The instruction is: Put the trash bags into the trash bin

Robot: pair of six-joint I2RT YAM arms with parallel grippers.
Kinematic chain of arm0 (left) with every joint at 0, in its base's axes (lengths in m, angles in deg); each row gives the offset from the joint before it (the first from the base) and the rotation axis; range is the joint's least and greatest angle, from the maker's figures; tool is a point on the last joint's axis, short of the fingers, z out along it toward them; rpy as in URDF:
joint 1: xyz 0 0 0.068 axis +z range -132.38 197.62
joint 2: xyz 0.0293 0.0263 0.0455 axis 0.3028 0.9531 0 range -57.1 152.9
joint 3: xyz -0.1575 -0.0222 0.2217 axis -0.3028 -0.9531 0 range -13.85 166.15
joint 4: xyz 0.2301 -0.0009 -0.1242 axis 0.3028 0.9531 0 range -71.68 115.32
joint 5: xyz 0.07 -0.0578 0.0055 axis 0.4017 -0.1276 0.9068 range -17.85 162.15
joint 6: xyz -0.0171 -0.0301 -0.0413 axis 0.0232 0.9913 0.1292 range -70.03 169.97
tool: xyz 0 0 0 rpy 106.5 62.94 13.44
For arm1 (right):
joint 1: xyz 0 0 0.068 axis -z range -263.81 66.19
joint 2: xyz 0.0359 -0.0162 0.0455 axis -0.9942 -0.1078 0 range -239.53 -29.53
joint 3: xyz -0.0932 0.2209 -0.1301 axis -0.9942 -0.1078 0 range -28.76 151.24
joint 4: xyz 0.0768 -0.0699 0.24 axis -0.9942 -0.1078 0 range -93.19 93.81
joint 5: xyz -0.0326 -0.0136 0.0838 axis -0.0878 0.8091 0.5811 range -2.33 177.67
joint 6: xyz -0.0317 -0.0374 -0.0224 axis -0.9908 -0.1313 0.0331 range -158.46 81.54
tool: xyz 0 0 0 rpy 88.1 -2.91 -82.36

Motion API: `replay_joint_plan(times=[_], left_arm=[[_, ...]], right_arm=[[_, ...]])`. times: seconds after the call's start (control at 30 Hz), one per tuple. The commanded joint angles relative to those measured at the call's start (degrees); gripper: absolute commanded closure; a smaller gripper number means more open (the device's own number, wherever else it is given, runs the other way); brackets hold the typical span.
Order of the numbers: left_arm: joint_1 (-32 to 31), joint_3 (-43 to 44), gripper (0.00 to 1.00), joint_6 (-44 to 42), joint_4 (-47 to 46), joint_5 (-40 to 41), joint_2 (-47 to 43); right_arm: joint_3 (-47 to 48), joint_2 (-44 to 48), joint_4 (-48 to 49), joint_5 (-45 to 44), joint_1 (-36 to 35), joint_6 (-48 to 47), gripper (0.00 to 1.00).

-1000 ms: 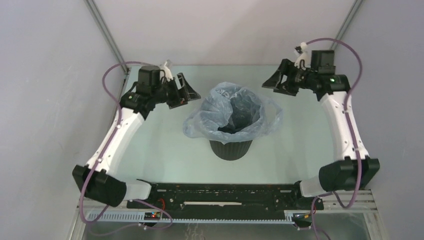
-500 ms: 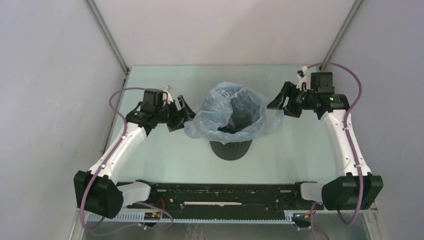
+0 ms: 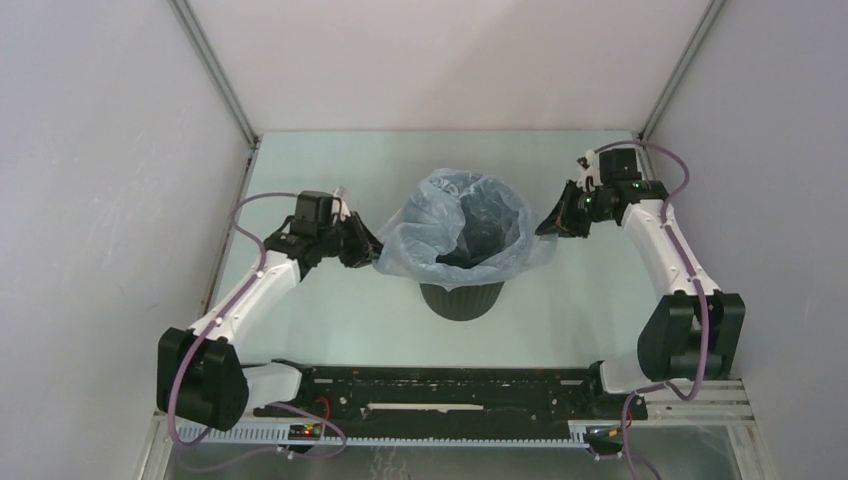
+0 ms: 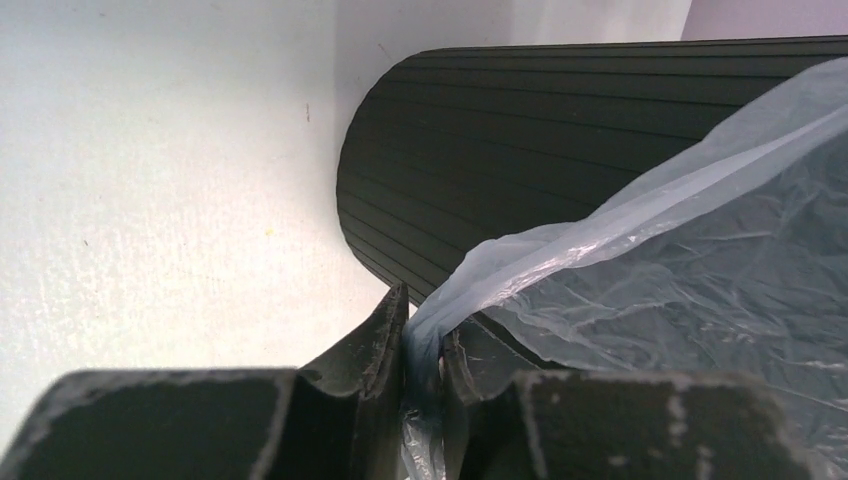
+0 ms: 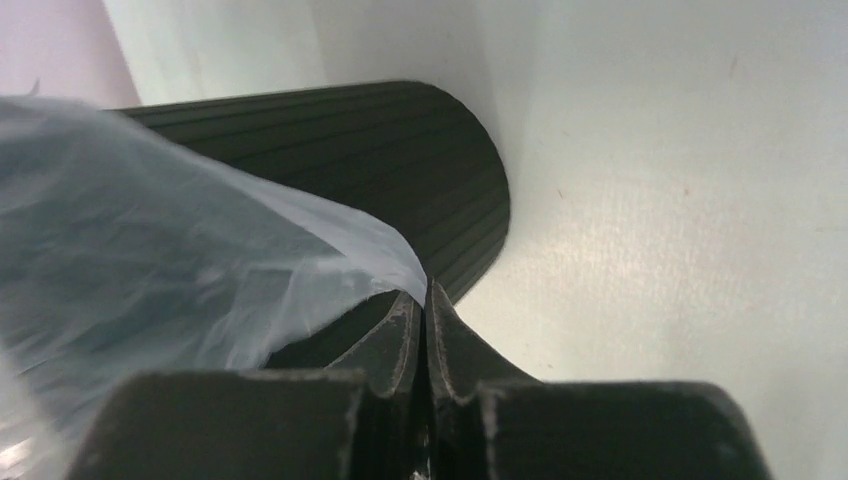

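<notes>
Bin (image 3: 461, 298) stands centre, upright; bag (image 3: 440, 235) sits in its mouth, edges flared out over rim both sides. L gripper (image 3: 368, 248) clenched on bag's left edge; R gripper (image 3: 548, 226) pinches right edge. Judged mostly done; to do: tug skirt down round rim, release.

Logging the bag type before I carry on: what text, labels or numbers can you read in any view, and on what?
Trash bag: dark print on the film near its far rim, too small and crumpled to read.
Trash bin: no lettering shows.
Wrist views: no text in view.
</notes>
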Motion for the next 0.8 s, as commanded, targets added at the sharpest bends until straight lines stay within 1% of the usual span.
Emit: replay_joint_plan(times=[0.0,0.07,0.23,0.37,0.53,0.63,0.7,0.77], left_arm=[[0.3,-2.2,0.80,1.9,-2.7,-0.4,-1.3],[0.3,-3.0,0.82,2.3,-2.7,0.0,-1.4],[-0.3,-4.2,0.83,3.2,-3.3,-0.2,-0.7],[-2.6,-5.8,0.85,6.0,-5.5,0.5,-1.1],[-5.0,-8.8,0.85,8.7,-8.7,2.7,-1.5],[-5.2,-10.7,0.86,8.7,-11.3,1.5,0.1],[-5.3,-10.0,0.86,7.9,-10.4,1.7,0.0],[-5.3,-8.7,0.83,7.2,-9.3,2.7,-1.4]], right_arm=[[-1.5,-0.6,-1.5,-1.6,0.0,0.3,0.97],[-2.3,-0.8,-1.5,-2.4,0.0,0.8,0.98],[-3.3,-2.3,-0.3,-1.4,0.0,1.2,0.97],[-3.8,-3.7,0.8,-1.3,0.0,1.3,0.96],[-8.0,-5.3,4.4,-3.9,-0.8,1.8,0.95],[-9.6,-6.9,4.8,-5.6,-1.2,0.9,0.93],[-9.4,-6.1,4.3,-4.2,-1.2,0.6,0.88],[-8.1,-3.7,2.6,-3.7,-1.2,0.1,0.73]])
